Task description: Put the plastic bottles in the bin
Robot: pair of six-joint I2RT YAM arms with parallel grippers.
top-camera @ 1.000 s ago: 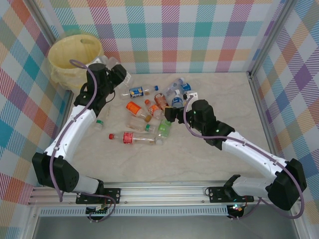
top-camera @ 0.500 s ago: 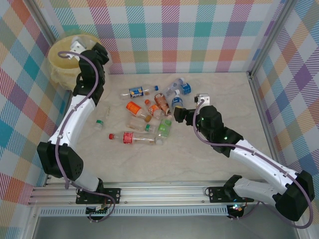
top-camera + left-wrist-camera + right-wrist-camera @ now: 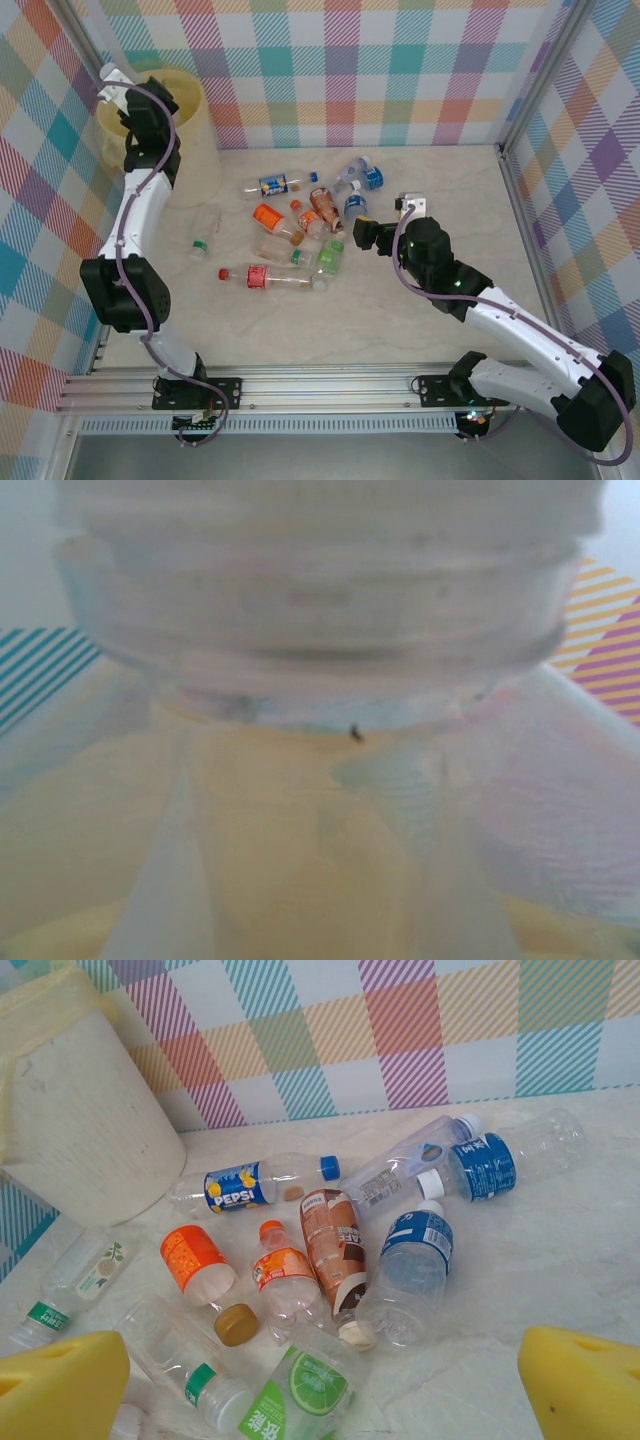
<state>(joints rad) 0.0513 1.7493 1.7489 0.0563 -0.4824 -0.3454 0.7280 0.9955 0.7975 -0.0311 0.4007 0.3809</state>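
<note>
Left gripper over the bin with a bottle, right one slack.
My left gripper [image 3: 130, 100] is clenched on a clear bottle [image 3: 320, 610] above the bin [image 3: 192, 140] in the far-left corner. My right gripper [image 3: 362, 236] hovers with yellow pads [image 3: 60, 1385] spread wide, holding nothing, beside the plastic bottles [image 3: 415, 1260] lying scattered mid-table [image 3: 400, 330].

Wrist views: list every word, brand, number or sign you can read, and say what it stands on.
"PEPSI": blue-and-yellow label of the blue-capped bottle.
Too blurred: white characters on the blue-labelled bottle and the far blue-labelled bottle.
Too small: print on the brown-labelled bottle, lime-labelled bottle, orange-labelled bottle, orange-capped bottle, leaf-labelled bottle.
No text: the clear bottle neck in the left wrist view.
</note>
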